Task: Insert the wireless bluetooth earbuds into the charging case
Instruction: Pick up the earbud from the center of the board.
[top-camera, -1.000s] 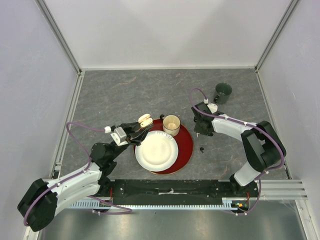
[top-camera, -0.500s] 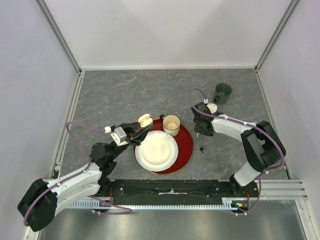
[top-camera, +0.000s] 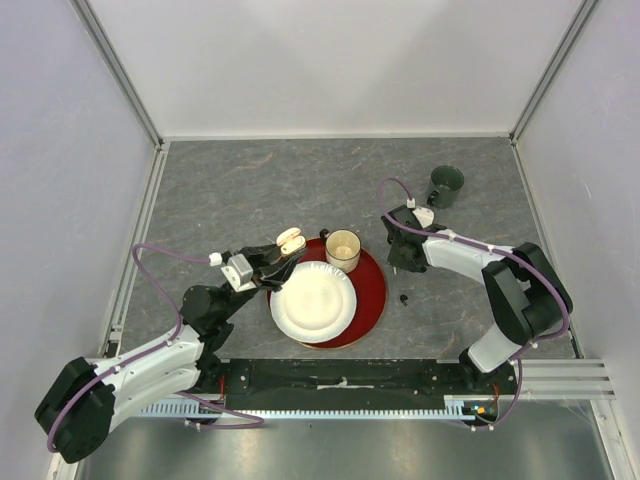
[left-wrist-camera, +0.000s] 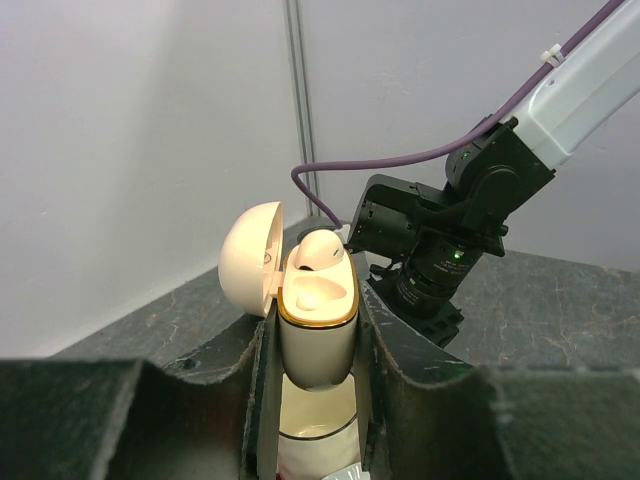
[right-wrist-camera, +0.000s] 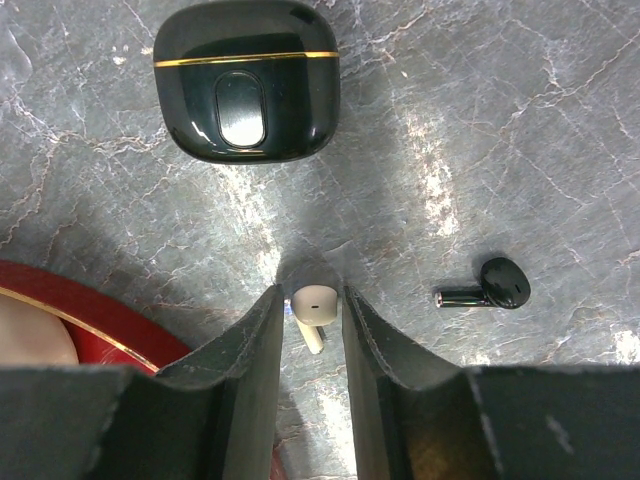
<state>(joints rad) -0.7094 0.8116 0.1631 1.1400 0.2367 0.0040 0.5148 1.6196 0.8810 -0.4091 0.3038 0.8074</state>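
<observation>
Likely pick step: right end effector (right-wrist-camera: 313, 297) straddles white earbud (right-wrist-camera: 315, 305) on the bench, grip unclear; left end effector (left-wrist-camera: 314, 345) clamps open charging case (left-wrist-camera: 318, 300); next needs pinch, lift.

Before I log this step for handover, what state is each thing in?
white charging case, lid open, gripped by left tool
seated white earbud, in one slot of that case
loose white earbud, flanked by right tool, grip unclear
black charging case, shut, lying on the table
black earbud, loose on the table
cream mug, upright on red tray
dark mug, upright
</observation>
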